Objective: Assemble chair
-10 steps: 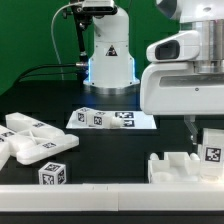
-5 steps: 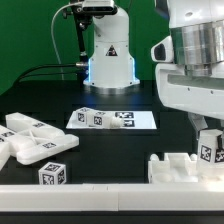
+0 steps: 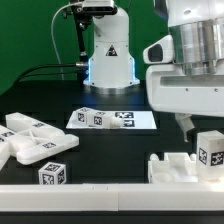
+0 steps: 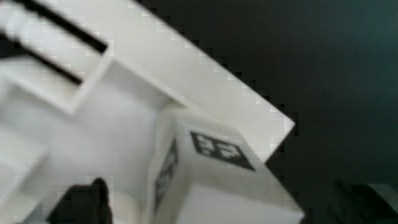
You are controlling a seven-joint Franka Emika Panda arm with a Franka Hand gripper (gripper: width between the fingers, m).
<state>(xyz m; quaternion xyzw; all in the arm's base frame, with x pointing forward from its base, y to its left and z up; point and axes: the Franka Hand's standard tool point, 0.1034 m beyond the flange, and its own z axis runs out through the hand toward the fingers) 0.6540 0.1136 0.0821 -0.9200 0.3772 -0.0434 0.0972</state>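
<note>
White marker board (image 3: 112,119), one, tagged post (image 3: 209,150), one

One robot arm (image 3: 195,70) and one tabletop (image 3: 120,148). One marker board (image 3: 112,119), with four tags showing. White chair pieces: one heap (image 3: 30,140) at the exterior view's left, overlapping too much to count; one tagged block (image 3: 52,175); one slotted base piece (image 3: 172,168); one tagged post (image 3: 210,150).

— What do you see?
— A white post (image 3: 209,150) with a black tag stands up, touching a notched white piece (image 3: 172,167), on the exterior view's right. More white pieces (image 3: 28,140) lie piled on its left.
</note>
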